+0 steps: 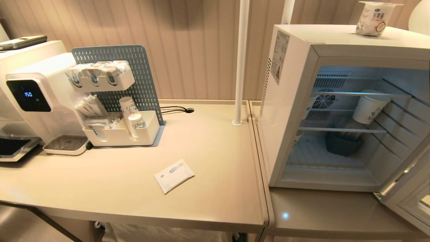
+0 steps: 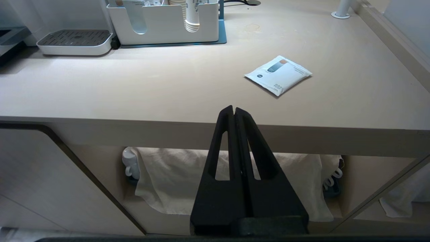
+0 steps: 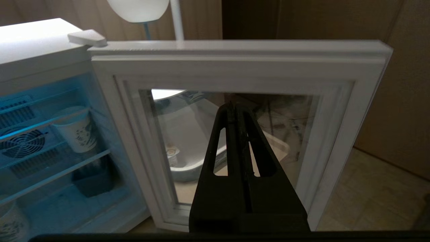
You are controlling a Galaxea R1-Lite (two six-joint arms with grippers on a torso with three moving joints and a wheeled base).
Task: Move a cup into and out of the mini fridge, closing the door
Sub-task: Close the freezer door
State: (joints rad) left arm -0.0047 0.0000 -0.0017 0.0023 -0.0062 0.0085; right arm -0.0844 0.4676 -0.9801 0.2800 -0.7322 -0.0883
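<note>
Fingers of the right gripper (image 3: 235, 109) are pressed together and empty, facing the inner side of the open door (image 3: 336, 134). Up on the mini fridge (image 1: 292, 111) roof stands the cup (image 1: 374, 18), nearer this arm; the left gripper (image 2: 234, 111), likewise closed, hangs parked by the table (image 2: 134, 94) edge.

Neither arm shows in the head view.

Left pincer (image 2: 234, 109): fingers pressed together, tips touching, nothing between them. Points level and slightly down, hanging off the near edge of the tabletop (image 2: 134, 94), tips at about edge height. Not touching it.

Right pincer (image 3: 234, 107): fingers closed flat against each other, empty. Aimed at the inner face of the open door (image 3: 336, 111), apart from it as far as the wrist view lets one judge.
</note>
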